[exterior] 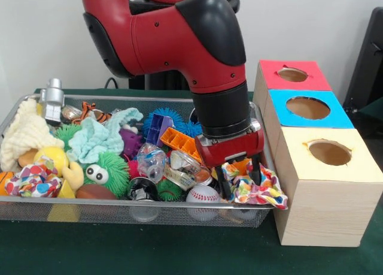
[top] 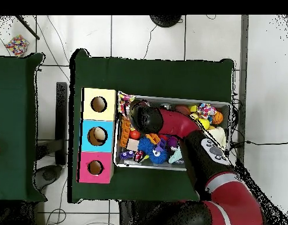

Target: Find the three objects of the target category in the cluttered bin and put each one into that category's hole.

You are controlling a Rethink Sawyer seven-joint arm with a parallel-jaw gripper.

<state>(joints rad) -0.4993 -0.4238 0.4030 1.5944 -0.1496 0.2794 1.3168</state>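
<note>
I see the gripper (exterior: 239,174) open around a dotted paper wad (exterior: 254,188) at the wire bin's (exterior: 149,215) end nearest the yellow-topped box (exterior: 329,185); the wad's long axis runs along the bin's front rim.

Bright even indoor light, soft shadows, slight blur, no glare

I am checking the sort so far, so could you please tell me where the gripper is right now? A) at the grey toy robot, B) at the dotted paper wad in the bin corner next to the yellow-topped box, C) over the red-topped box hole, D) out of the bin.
B: the gripper is down at the dotted paper wad in the bin corner beside the yellow-topped box.
</note>
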